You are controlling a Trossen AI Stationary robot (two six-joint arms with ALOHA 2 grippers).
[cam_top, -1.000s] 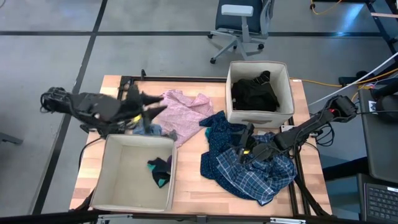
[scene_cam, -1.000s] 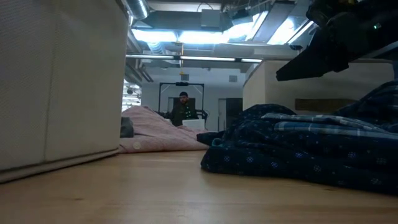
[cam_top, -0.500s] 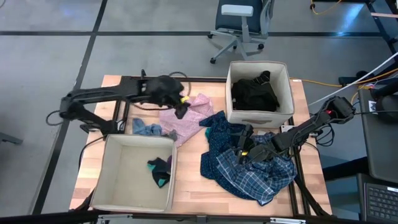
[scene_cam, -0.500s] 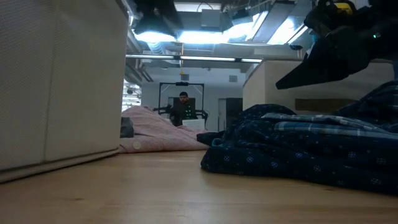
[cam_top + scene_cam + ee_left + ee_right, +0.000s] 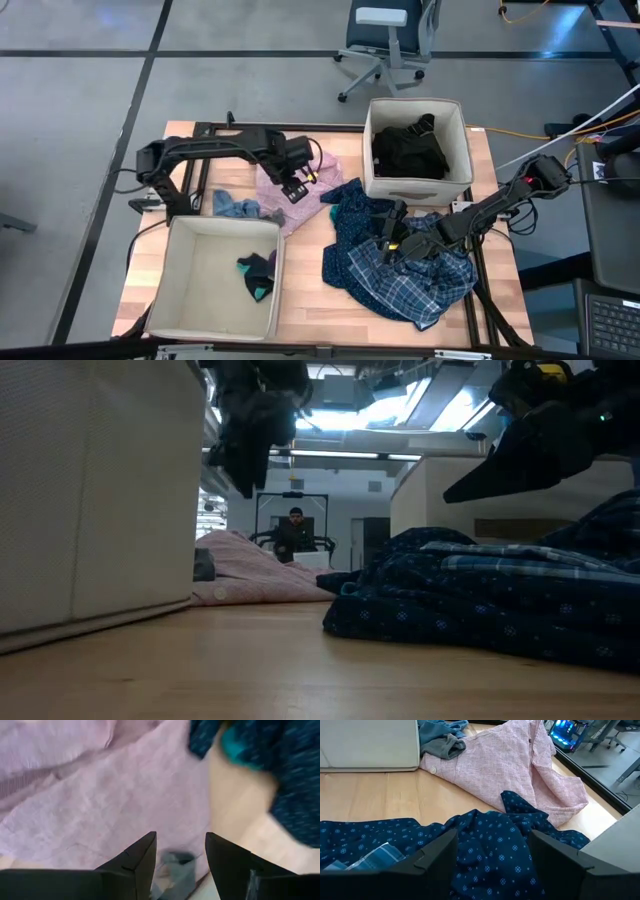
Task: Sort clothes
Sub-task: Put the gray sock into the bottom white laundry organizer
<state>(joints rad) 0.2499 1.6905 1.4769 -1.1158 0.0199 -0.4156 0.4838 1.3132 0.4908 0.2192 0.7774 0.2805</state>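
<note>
A: Pink crumpled woven top (image 5: 300, 180) flat on wooden bench (image 5: 305, 310), between blue denim scrap (image 5: 237, 208) and dark blue plaid-and-dotted shirt (image 5: 400, 260). Looks light, limp, no stiffness; likely to drape and trail off one pinch point.

B: Best bite?

A: Probably a raised fold near middle, not the thin hem. Thin single layer could slip out of the jaws.

B: Left gripper (image 5: 296, 183)?

A: Hovering right over pink top, jaws spread, nothing between them. No contact visible in left wrist view: fingers (image 5: 135, 865) clear above the cloth.

B: Right gripper (image 5: 392, 232)?

A: Parked over plaid shirt, jaws spread wide, empty. Touching cloth or just above: cannot tell.

B: Rest of pile?

A: Black garments (image 5: 408, 150) already inside far beige fabric bin (image 5: 460, 150). Teal-and-dark socks (image 5: 258, 275) inside near beige fabric bin (image 5: 180, 300). Shirt bulkier, heavier than top; could drag the top's edge if lifted first, since hems overlap slightly.
</note>
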